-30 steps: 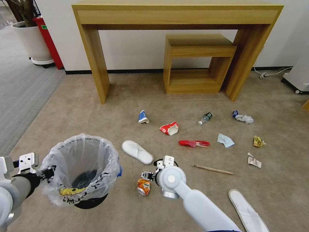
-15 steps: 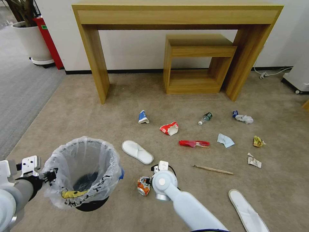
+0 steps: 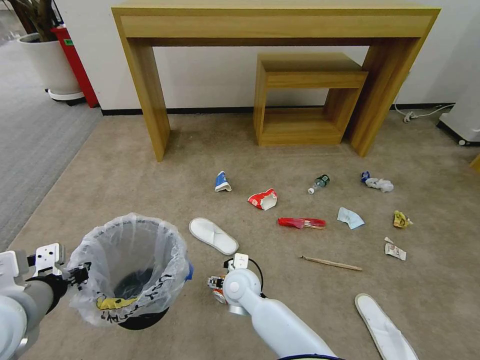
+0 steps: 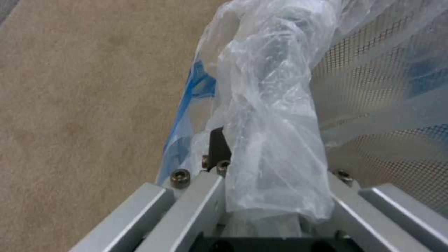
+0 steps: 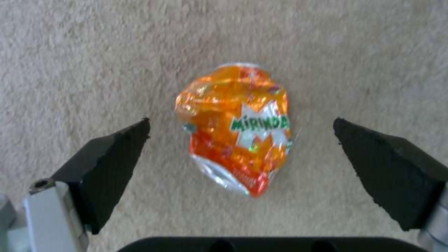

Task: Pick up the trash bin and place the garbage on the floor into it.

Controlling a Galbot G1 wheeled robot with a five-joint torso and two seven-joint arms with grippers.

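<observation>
The trash bin [image 3: 127, 270], black with a crinkly plastic liner, hangs at my near left above the floor [image 3: 125, 175]. My left gripper [image 3: 75, 274] is shut on its rim and liner [image 4: 266, 140]. A yellow label is printed on the liner. My right gripper [image 5: 241, 122] hovers open over a crushed orange can [image 5: 236, 129] on the carpet, one finger on each side, not touching it. In the head view the gripper [image 3: 216, 285] covers most of the can. More garbage lies beyond: a slipper [image 3: 213, 235], a paper bowl [image 3: 263, 199], a bottle [image 3: 318, 183], a face mask [image 3: 350, 217], a red wrapper [image 3: 301, 222].
A wooden table [image 3: 275, 25] and a low wooden shelf [image 3: 305, 95] stand against the far wall. Grey carpet [image 3: 30, 140] and a plant pot [image 3: 47, 62] lie at left. A second slipper [image 3: 385, 327], a stick [image 3: 331, 263] and a tissue [image 3: 379, 184] lie to the right.
My right gripper has moved left and nearer to me, coming over the orange can. The bin has sunk slightly in my left gripper's hold.
</observation>
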